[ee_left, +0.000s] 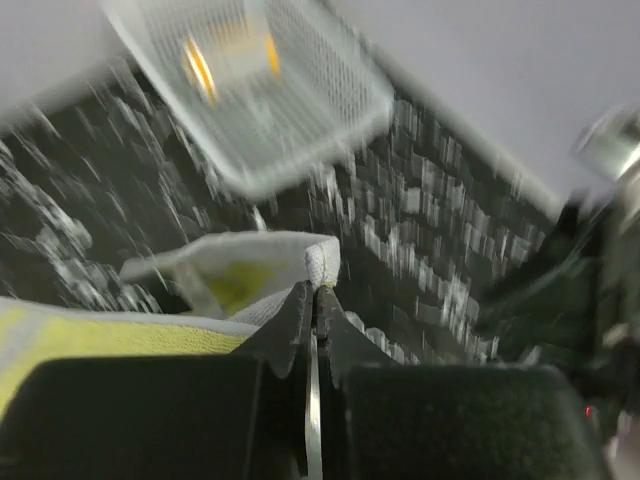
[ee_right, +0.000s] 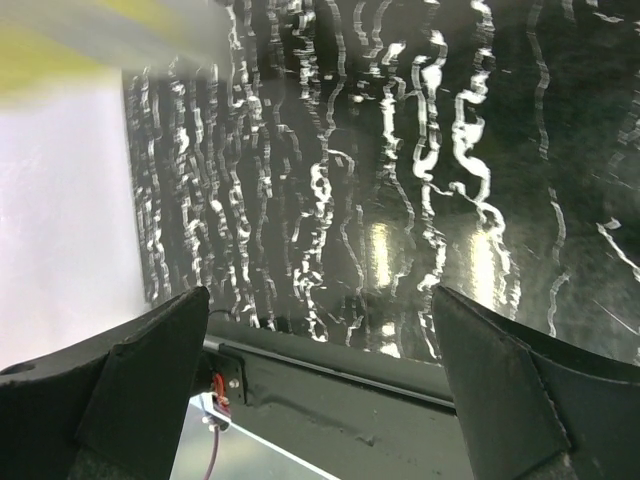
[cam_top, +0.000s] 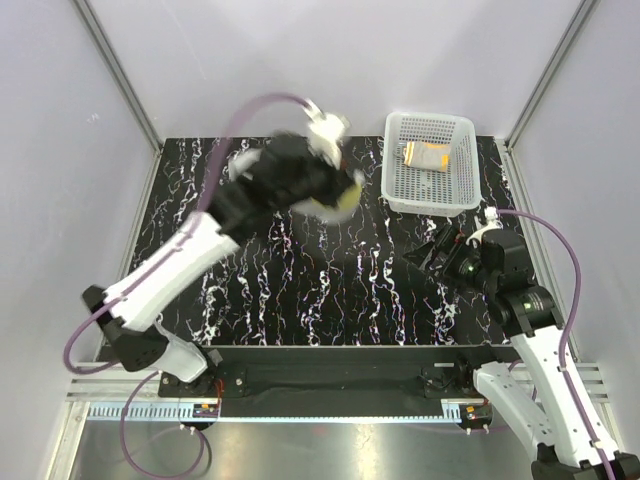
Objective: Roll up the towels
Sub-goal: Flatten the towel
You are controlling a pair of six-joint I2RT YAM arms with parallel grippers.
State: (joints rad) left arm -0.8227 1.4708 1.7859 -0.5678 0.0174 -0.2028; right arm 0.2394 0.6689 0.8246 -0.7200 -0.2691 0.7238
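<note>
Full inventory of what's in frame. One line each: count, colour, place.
yellow towel: 1, yellow with a grey-white reverse, held off the table near the basket
grey towel: 1, grey with orange stripes, inside the basket
basket: 1, white perforated, far right of the table
table: 1, black with white veining
cables: 2, purple, one per arm
left end effector: 1, black, shut on the yellow towel, view blurred
right end effector: 1, black, open and empty, well above the table's right side

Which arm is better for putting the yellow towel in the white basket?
Left, probably. The left gripper is shut on the yellow towel, up in the air near the basket. The right gripper is open and holds nothing.
</note>
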